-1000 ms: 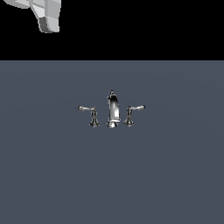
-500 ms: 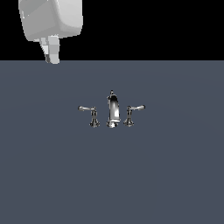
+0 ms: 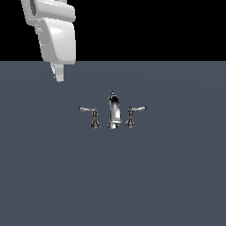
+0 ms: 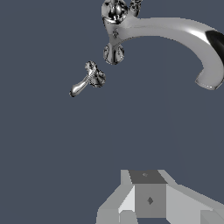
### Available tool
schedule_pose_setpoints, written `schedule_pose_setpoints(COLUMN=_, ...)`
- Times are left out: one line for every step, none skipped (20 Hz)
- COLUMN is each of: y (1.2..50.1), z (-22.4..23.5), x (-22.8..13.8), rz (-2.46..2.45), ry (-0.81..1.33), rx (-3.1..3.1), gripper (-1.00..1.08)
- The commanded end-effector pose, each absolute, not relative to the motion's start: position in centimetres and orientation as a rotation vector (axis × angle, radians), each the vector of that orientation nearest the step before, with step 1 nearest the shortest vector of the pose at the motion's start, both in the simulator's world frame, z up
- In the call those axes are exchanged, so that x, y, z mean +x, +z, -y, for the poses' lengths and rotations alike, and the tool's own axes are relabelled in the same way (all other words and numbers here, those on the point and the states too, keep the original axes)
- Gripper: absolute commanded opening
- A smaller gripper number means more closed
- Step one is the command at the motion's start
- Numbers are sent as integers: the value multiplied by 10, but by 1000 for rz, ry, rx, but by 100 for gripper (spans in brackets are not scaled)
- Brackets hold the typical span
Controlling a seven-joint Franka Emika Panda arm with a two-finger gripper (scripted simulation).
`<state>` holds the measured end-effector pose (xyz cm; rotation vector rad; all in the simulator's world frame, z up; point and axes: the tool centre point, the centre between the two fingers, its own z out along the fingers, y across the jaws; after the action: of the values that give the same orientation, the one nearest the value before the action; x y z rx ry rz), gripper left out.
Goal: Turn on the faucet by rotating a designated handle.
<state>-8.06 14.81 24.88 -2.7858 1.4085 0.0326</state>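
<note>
Here's the handle (image 3: 89, 111), the chrome lever on the exterior view's left of the set, its thin arm lying roughly level and pointing out toward that same left side from a short flared pedestal. It sits just beside the spout (image 3: 114, 110), the tall curved centrepiece of the faucet (image 3: 113, 113), and on the far side of that spout stands the mirror-image right-hand handle (image 3: 133, 114) with its lever tipped upward. All three pieces stand upright on the flat dark grey table (image 3: 176, 176), near the middle of the exterior view. Nothing is touching the handle. Up in the exterior view's upper left, well apart from the faucet, hangs the white arm (image 3: 56, 37), a bulky link with the gripper (image 3: 58, 71) showing as a pale tip below it; from here it looks like a single narrow piece, so whether the jaws are spread or pressed together I cannot tell. Over to the wrist view: the big chrome spout (image 4: 175, 33) arcs across the frame, a small lever handle (image 4: 89, 80) lies clear of it over bare grey table (image 4: 52, 144), and the gripper's grey fingers show at the near edge, from the centre to the right.
</note>
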Motion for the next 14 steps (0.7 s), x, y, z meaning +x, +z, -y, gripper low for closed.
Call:
schedule_pose_setpoints(y=238, z=-151, x=-69, rz=-1471, ry=30, rx=-2753, gripper=-100)
schedule_pose_setpoints(y=233, z=-152, x=-64, rz=-1495, ry=29, rx=-2741, gripper=-100)
schedule_pose_setpoints(y=229, z=-152, x=-59, rz=-1519, ry=29, rx=-2728, gripper=-100)
schedule_pose_setpoints(y=224, z=-153, x=-54, rz=-1543, ry=28, rx=-2715, gripper=-100)
schedule_pose_setpoints(y=220, z=-153, x=-50, rz=-1568, ry=27, rx=-2702, gripper=-100)
schedule_pose_setpoints(y=215, z=-154, x=-45, rz=-1592, ry=26, rx=-2688, gripper=-100)
schedule_pose_setpoints(y=211, z=-154, x=-40, rz=-1617, ry=25, rx=-2674, gripper=-100)
schedule_pose_setpoints(y=206, z=-154, x=-35, rz=-1642, ry=24, rx=-2659, gripper=-100)
schedule_pose_setpoints(y=201, z=-154, x=-29, rz=-1668, ry=22, rx=-2644, gripper=-100)
schedule_pose_setpoints(y=196, z=-154, x=-24, rz=-1694, ry=21, rx=-2629, gripper=-100)
schedule_pose_setpoints(y=191, z=-154, x=-19, rz=-1720, ry=20, rx=-2612, gripper=-100)
schedule_pose_setpoints(y=186, z=-154, x=-13, rz=-1747, ry=19, rx=-2596, gripper=-100)
schedule_pose_setpoints(y=181, z=-154, x=-7, rz=-1775, ry=17, rx=-2578, gripper=-100)
schedule_pose_setpoints(y=175, z=-153, x=-1, rz=-1803, ry=16, rx=-2559, gripper=-100)
